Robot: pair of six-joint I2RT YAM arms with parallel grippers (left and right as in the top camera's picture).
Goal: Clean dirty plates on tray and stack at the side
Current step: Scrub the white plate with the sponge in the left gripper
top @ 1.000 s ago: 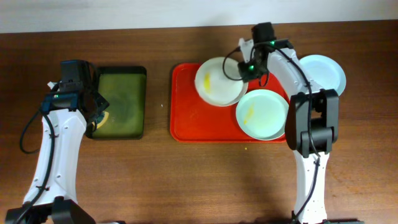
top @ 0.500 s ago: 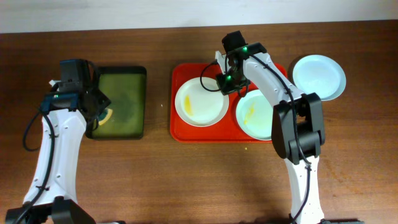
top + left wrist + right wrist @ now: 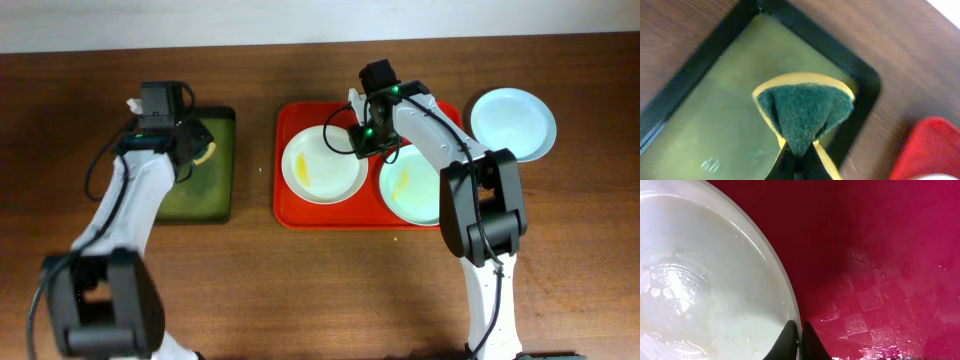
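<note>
Overhead, I see the tray [image 3: 292, 212] holding 2 plates. The white plate [image 3: 323, 168] lies on its left half and the mint plate [image 3: 412, 192] on its right half, each with a yellow smear. The third plate [image 3: 513, 122] sits on the table [image 3: 320, 290] just beside the tray's far right corner. The green tray [image 3: 195, 195] lies well apart to the left. My left gripper [image 3: 197, 148] hangs over its far right part with a sponge [image 3: 207, 152]. My right gripper [image 3: 367, 140] sits at the white plate's right rim.

The left wrist view adds the grip. The left gripper [image 3: 799, 162] is pressed together on the lower tip of the sponge [image 3: 802, 107], whose green face is folded inside yellow backing, above the green tray [image 3: 705, 115]. A corner of the tray [image 3: 932, 145] shows at lower right.

The right wrist view shows what the arm hides from above. The right gripper [image 3: 800, 337] pinches the rim of the white plate [image 3: 700, 280], which is glossy and wet. The tray [image 3: 890, 255] floor lies just beside it.
</note>
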